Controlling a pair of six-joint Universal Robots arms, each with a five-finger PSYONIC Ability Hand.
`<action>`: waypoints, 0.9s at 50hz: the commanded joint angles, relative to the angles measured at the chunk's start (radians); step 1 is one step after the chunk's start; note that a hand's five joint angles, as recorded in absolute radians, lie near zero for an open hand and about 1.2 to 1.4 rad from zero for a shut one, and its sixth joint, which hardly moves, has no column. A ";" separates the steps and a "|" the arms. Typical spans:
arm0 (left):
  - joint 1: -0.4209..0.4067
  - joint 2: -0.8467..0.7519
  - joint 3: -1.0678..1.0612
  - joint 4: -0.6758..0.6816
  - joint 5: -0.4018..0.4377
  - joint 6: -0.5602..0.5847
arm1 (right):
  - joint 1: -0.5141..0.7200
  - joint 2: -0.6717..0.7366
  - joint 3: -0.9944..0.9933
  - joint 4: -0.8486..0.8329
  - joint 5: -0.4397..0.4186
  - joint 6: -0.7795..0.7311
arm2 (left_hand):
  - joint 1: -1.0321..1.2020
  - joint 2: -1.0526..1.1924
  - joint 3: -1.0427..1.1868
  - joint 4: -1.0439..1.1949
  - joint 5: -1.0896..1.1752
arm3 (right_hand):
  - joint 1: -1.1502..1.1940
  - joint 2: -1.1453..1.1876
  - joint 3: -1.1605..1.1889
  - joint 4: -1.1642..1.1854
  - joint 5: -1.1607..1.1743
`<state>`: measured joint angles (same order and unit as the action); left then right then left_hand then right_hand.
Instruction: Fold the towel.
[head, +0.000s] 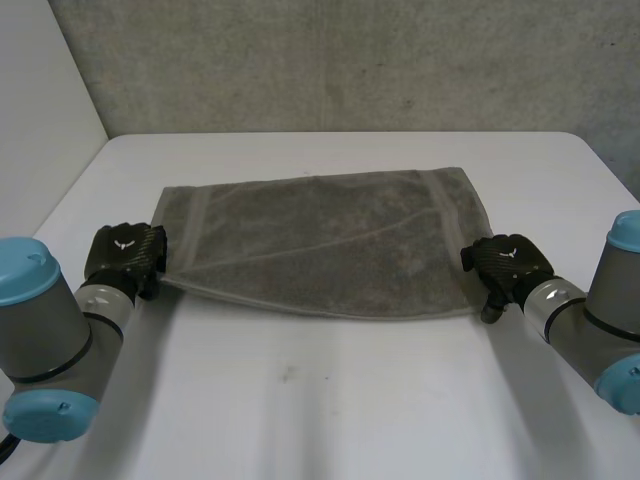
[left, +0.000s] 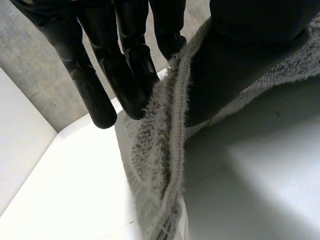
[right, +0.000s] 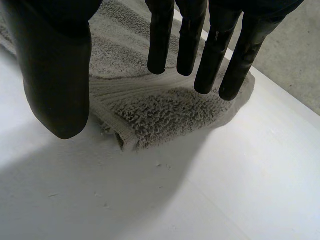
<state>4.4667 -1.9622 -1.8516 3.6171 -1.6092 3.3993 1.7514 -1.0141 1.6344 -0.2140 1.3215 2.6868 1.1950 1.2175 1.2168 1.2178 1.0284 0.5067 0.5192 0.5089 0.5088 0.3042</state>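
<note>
Currently: a grey towel (head: 330, 245) lies spread out on the white bench (head: 330, 400), its long side running from one hand to the other.
Towel place: between the two sets of fingers, with its near-left corner at the left fingers and its near-right corner under the right fingers.
Towel look: there is a woven band close to each short end, and a faint crease slants across the middle.
Left hand (head: 125, 255): sits at the towel's near-left corner, with its back turned up in the head view.
Left fingers (left: 127, 75): closed on the towel. The hemmed edge rises between them and the thumb (left: 235, 65) and is pinched there. Below the grip, the cloth drops away to the bench.
Right hand (head: 508, 260): sits at the towel's near-right corner.
Right fingers (right: 190, 45): straight, apart from the thumb (right: 57, 75) and holding nothing. Their tips hang over the fluffy corner, while the thumb is over bare bench just beside the hem. I cannot tell whether the tips touch the cloth.
Arms: the left arm (head: 45, 330) and the right arm (head: 600, 320) come in from the near side, each behind its own fingers.
Backdrop: a grey wall (head: 350, 60) stands beyond the towel, on the far side from the fingers.
</note>
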 joint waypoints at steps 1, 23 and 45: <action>0.002 0.000 0.002 0.000 0.000 0.000 | 0.000 0.026 -0.022 -0.002 0.016 -0.001 | 0.201 0.179 0.179 0.178 0.193 | -0.002 -0.015 -0.004 -0.004 0.026; 0.003 0.000 0.002 0.000 0.000 0.001 | -0.035 0.011 -0.059 -0.016 0.131 0.139 | 0.201 0.179 0.179 0.178 0.193 | 0.268 0.256 0.266 0.266 0.296; 0.003 -0.001 0.000 0.000 0.000 0.003 | -0.061 0.040 -0.085 0.005 0.015 0.291 | 0.201 0.179 0.179 0.178 0.193 | 0.542 0.530 0.540 0.540 0.570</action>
<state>4.4701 -1.9632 -1.8504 3.6171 -1.6091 3.4024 1.6910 -0.9895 1.5596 -0.2017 1.3283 2.9872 1.1950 1.2175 1.2168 1.2179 1.0283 0.7518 0.7451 0.7551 0.7555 0.5842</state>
